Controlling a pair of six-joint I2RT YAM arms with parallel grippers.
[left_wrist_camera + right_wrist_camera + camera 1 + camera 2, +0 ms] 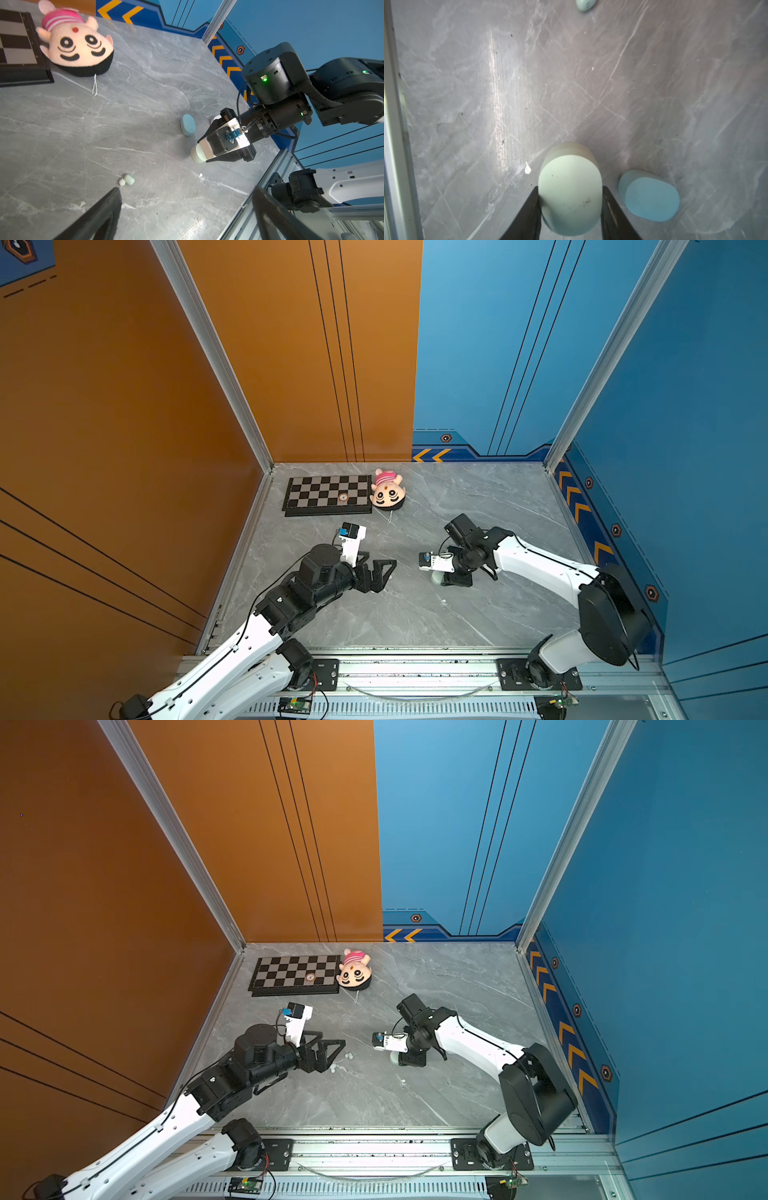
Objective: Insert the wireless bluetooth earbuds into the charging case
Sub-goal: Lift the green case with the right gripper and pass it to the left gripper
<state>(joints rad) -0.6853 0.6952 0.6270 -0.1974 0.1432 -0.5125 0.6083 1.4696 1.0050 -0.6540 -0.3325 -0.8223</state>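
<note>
My right gripper is shut on a pale green oval charging case, one finger on each long side, low over the grey table; in both top views the case peeks out under the wrist. A light blue case lies just beside it. A pale green earbud with a white bit against it lies on the table just past one fingertip of my left gripper, which is open and empty. In a top view two small pale earbuds lie at the left gripper's tips. One of them shows at the right wrist view's edge.
A black and grey chessboard and a plush doll head lie at the back of the table. A white rounded thing sits behind the right gripper. A metal rail runs along the front, with walls on three sides.
</note>
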